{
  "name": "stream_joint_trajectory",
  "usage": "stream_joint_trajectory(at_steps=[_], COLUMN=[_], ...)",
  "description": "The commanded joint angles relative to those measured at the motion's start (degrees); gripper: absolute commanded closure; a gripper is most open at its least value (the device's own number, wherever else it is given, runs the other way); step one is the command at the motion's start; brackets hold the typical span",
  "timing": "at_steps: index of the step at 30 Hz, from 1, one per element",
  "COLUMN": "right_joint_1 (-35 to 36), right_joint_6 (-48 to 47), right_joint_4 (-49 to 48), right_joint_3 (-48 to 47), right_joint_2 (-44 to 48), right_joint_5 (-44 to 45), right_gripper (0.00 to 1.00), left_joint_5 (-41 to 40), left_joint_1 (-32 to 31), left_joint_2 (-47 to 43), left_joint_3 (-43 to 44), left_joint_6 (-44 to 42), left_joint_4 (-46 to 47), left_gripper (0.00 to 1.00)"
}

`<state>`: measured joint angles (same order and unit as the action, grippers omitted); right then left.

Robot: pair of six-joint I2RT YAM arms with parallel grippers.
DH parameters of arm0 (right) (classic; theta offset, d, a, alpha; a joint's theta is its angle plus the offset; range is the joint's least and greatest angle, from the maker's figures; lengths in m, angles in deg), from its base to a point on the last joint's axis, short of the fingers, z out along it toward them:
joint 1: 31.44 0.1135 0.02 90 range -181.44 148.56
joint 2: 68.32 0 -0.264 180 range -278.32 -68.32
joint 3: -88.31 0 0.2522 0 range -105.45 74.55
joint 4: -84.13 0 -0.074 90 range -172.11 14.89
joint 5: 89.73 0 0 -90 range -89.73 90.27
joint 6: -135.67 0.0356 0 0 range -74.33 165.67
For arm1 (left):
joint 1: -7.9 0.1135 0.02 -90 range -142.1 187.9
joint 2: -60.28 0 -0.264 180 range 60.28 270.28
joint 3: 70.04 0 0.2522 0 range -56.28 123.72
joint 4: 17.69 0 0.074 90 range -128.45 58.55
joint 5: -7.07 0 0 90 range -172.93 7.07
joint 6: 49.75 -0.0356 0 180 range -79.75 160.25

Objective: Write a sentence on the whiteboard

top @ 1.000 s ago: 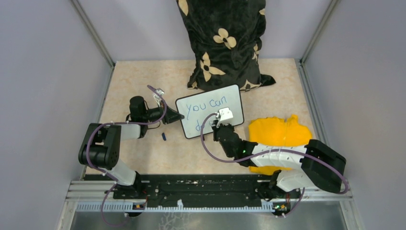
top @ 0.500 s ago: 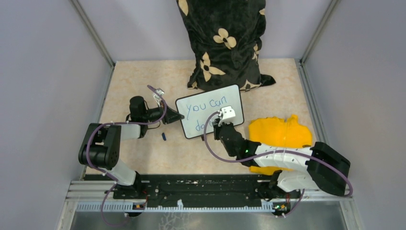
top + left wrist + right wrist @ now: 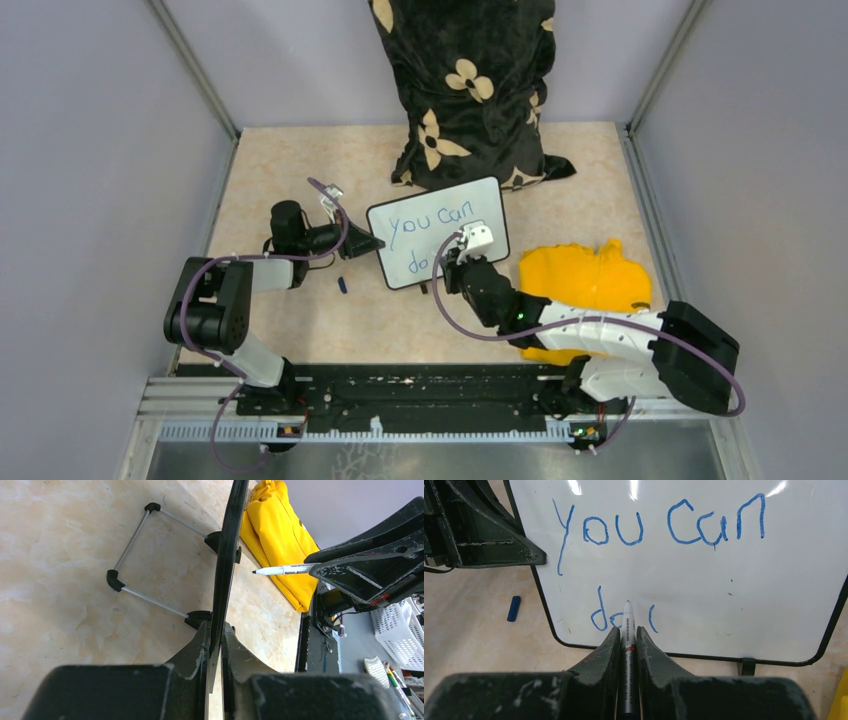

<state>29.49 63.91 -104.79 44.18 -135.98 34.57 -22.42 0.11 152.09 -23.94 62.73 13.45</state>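
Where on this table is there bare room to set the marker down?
Bare tabletop: far left, between the wall and the black flowered bag; far right, beyond the yellow cloth; and the near strip before the whiteboard, save a small blue cap. Crowded around the whiteboard: left hand clamps its edge, right hand holds the marker at it.

A yellow cloth (image 3: 580, 280) lies bunched up on the tan counter (image 3: 300, 170), just right of the right pincer (image 3: 452, 264). A white marker (image 3: 628, 625) sticks out of that pincer. A tiny blue cap (image 3: 343, 285) lies near the left pincer (image 3: 376, 243). A black flowery bag (image 3: 470, 90) stands well behind both.
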Motion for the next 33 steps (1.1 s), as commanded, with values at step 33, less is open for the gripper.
stream_joint_trajectory(at_steps=[33], right_joint_1=[-1.4], right_joint_6=[2.4], right_joint_4=[-0.5], right_joint_3=[0.6], right_joint_2=[-4.7], right_joint_5=[4.1], right_gripper=[1.00], left_joint_5=[-2.8], left_joint_1=[-0.8], left_joint_2=[2.0], left_joint_3=[0.2], left_joint_6=[-1.7], left_joint_4=[-5.2], left_gripper=[0.87])
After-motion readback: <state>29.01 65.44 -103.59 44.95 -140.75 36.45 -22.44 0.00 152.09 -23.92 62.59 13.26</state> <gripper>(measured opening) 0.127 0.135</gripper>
